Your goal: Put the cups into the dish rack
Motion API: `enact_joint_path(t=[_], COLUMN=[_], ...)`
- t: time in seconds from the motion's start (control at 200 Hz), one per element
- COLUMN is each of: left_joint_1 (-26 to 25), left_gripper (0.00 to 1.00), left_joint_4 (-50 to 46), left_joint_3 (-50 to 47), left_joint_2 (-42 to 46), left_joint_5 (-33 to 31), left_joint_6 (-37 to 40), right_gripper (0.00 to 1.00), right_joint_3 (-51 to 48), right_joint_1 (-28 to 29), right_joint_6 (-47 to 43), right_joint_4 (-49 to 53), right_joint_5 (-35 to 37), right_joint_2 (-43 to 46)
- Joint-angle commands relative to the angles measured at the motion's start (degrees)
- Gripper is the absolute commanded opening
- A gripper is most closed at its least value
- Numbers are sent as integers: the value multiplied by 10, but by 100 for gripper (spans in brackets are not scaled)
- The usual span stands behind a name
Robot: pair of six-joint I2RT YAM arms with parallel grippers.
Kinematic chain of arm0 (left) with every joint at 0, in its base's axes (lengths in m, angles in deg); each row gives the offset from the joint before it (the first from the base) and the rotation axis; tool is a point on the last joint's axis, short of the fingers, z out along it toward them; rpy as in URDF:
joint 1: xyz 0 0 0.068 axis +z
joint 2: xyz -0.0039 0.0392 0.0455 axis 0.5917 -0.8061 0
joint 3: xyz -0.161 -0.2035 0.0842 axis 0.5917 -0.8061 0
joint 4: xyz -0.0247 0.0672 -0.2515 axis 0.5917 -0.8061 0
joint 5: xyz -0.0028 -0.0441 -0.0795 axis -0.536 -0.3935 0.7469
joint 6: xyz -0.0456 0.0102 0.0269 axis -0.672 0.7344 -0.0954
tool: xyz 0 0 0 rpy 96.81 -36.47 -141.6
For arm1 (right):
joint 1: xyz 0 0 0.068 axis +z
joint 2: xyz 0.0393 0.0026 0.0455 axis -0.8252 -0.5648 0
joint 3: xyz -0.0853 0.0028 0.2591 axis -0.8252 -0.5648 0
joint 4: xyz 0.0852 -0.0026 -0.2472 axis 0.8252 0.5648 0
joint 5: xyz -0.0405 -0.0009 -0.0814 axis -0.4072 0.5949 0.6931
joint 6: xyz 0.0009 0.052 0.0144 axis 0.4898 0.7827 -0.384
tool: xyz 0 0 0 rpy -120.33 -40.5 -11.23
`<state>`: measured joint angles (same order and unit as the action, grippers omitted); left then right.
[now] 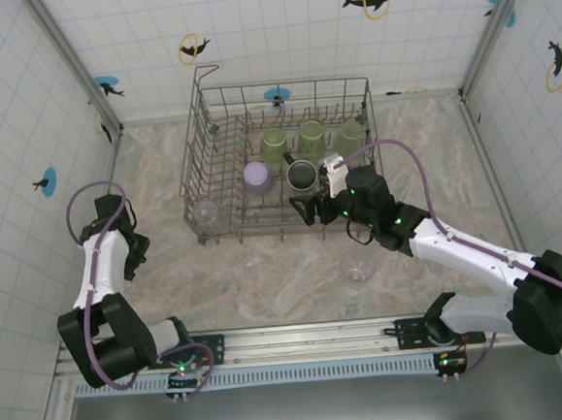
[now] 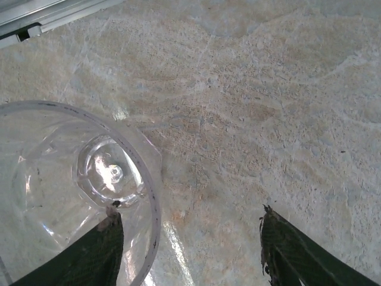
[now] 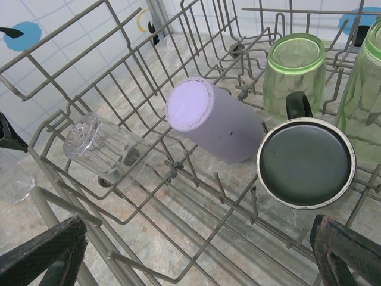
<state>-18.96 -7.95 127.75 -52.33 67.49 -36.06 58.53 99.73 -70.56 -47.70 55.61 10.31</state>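
Glass [image 2: 59,179] stands mouth up on the desk [image 2: 250,107], off to one side of the open left gripper [image 2: 189,213], one finger [image 2: 101,250] over its mouth.

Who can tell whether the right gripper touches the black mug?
Apart. Right wrist view: right gripper fingers sit clear of the black mug, a gap between.
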Motion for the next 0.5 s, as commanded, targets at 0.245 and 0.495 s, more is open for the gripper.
enact_joint_path(t=[0.245, 0.495], left_joint_1=[4, 3], left_gripper=[0, 0], left_joint_4=[20, 38], left_joint_3=[-24, -18], left_joint_2=[-5, -16], left_joint_5=[-23, 20], left_joint_6=[19, 52], right_gripper=[100, 100], right_joint_3=[-8, -10], right_joint_1=[6, 15], right_joint_6=[9, 15], right_joint_4=[-24, -25], right_joint_5=[5, 20], right_joint_2=[5, 8])
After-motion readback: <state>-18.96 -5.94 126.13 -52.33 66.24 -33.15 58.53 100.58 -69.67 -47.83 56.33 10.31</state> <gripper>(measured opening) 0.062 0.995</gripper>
